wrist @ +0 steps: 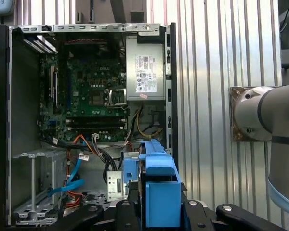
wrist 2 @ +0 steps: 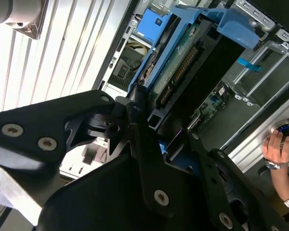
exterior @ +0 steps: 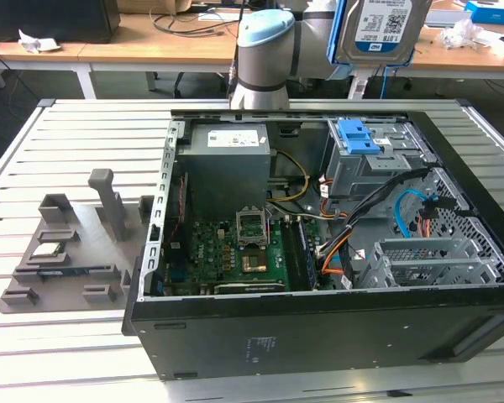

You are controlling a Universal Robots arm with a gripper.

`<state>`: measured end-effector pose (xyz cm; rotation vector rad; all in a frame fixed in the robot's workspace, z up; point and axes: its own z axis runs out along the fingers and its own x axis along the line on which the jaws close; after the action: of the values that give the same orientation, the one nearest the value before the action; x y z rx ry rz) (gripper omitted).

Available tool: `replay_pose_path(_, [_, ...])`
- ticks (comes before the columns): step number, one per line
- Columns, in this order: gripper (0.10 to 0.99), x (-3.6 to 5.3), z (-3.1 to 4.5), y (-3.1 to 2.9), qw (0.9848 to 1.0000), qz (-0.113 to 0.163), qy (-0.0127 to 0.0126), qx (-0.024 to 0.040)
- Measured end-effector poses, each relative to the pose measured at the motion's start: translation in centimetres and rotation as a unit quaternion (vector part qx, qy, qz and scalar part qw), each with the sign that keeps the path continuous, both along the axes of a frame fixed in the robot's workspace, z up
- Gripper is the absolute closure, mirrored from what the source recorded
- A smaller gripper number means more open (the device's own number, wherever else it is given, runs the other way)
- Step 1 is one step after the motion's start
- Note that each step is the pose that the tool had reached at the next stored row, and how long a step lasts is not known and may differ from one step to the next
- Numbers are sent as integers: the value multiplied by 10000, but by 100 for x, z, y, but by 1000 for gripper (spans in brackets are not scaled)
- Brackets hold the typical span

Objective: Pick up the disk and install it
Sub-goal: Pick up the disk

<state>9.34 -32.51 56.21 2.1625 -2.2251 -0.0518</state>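
the gripper (wrist 2: 156,129) is clamped on the disk (exterior: 380,27), holding it in the air, blue carrier edge down, above the open computer case (exterior: 319,329) on the slatted table (exterior: 76,336).

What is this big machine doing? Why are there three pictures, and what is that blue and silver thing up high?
It is a robot arm, a machine that bends like your arm. At its end sits a black hand for grabbing. The exterior view comes from a camera standing apart from the arm. Both wrist views come from cameras riding on the arm, looking past the hand. On the metal table lies an open computer case, with a grey tray beside it. The hand is shut on the disk, a silver drive in a blue frame, and holds it up in the air, not yet in the case.
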Motion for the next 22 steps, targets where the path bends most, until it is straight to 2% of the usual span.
replay_pose_path(3, [722,51,-1,0,10000,-1,0,0])
replay_pose_path(4, [722,52,0,-31,10000,0,0,-1])
replay_pose_path(7, [722,52,0,-254,10000,0,0,0])
replay_pose_path(8, [722,52,-1,-311,10000,0,0,0])
replay_pose_path(10, [722,52,-2,-369,10000,0,0,0])
replay_pose_path(14, [722,52,-5,-445,10000,0,0,0])
replay_pose_path(22, [722,52,-12,-558,10000,0,0,0])
